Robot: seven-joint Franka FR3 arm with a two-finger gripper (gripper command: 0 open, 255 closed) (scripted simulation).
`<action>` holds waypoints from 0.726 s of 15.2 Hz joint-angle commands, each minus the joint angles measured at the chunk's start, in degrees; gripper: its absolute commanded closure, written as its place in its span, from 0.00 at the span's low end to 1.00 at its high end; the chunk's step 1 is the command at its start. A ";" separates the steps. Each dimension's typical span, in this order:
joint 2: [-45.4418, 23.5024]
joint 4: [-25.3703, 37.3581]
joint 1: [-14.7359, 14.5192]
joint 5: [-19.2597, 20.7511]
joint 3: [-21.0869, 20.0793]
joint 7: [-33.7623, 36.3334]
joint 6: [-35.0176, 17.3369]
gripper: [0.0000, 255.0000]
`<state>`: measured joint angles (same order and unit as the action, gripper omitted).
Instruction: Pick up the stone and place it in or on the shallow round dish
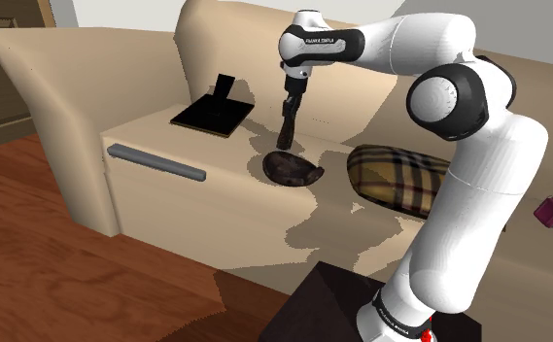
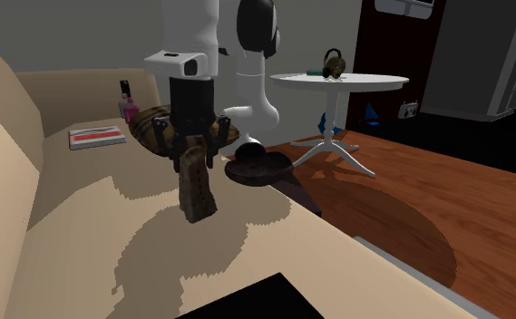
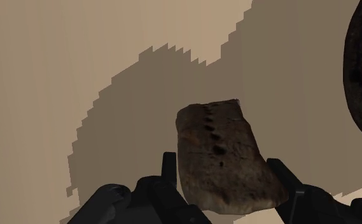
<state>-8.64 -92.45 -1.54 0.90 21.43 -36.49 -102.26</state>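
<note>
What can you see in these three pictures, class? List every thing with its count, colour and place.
stone: 1, brown, clasped in the gripper above the sofa seat
shallow round dish: 1, dark brown, on the seat beside the stone
flat slab: 1, black, on the seat, to the dish's upper left in the shoulder view
cushion: 1, tan plaid, on the seat by the dish
bottle: 1, pink, past the cushion
booklet: 1, white and red, on the seat near the bottle
sofa: 1, beige, under all these
round table: 1, white, on the wood floor
headphones: 1, dark, on the table
arm: 1, white with dark joints, reaching over the seat
gripper: 1, black, shut on the stone
</note>
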 commanded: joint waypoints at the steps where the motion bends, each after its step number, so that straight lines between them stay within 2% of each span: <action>1: 0.03 1.50 0.01 0.00 0.01 -0.04 1.51 1.00; 11: -1.40 11.06 0.49 -0.58 0.20 -0.77 9.71 1.00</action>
<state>-9.78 -82.58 -1.09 0.42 21.63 -37.22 -93.49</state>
